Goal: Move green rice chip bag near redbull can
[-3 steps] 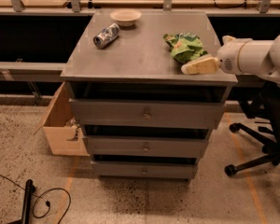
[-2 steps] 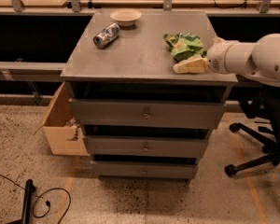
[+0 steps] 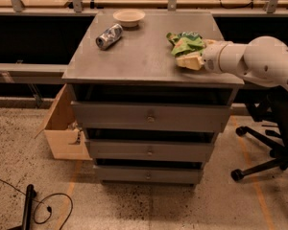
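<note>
The green rice chip bag [image 3: 186, 42] lies crumpled on the right side of the grey cabinet top [image 3: 134, 56]. The redbull can [image 3: 109, 36] lies on its side at the back left of the top, well apart from the bag. My gripper [image 3: 191, 60] comes in from the right on a white arm [image 3: 249, 59]. Its cream fingertips are closing around the bag, touching or overlapping it.
A shallow cream bowl [image 3: 129, 17] sits at the back of the top, just right of the can. Below are three drawers [image 3: 150, 117]. An open cardboard box [image 3: 62, 128] stands at the left, an office chair base [image 3: 264, 152] at the right, a cable [image 3: 43, 205] on the floor.
My gripper has moved left and slightly back, from the cabinet's right edge up to the green bag. The bag has been squeezed and shifted slightly left and back; the can and bowl have not moved.
</note>
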Robot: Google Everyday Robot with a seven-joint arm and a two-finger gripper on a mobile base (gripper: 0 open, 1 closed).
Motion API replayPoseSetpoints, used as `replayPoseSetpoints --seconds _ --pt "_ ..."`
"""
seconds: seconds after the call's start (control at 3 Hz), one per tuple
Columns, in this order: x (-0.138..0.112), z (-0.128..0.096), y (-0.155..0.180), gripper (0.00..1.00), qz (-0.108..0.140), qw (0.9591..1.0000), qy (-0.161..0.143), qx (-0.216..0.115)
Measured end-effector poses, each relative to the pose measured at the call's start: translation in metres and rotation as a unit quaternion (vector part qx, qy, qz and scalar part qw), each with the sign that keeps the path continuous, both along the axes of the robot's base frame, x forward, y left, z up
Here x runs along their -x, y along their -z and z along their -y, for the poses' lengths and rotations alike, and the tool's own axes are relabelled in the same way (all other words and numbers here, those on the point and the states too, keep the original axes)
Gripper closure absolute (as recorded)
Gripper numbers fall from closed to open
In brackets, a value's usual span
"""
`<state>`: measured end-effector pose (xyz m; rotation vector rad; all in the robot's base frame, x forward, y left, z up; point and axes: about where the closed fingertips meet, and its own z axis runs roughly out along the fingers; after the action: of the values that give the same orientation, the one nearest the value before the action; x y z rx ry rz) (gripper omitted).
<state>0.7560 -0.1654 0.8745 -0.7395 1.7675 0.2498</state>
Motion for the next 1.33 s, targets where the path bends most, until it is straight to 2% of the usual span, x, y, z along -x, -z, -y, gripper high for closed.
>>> replayPoseSetpoints --seconds 0.33,0.67,1.0,1.33 --pt "-0.009 -0.034 -0.004 0.71 0.007 0.9986 -0.051 -0.009" --pt "-0.017 -0.08 -0.019 0.95 0.022 0.9924 -0.119 -0.018" --pt "-0.019 -0.121 -0.031 1.0 0.033 0.9851 -0.168 -0.021" --pt "-0.023 -0.152 -0.037 0.84 0.04 0.9813 -0.188 -0.01"
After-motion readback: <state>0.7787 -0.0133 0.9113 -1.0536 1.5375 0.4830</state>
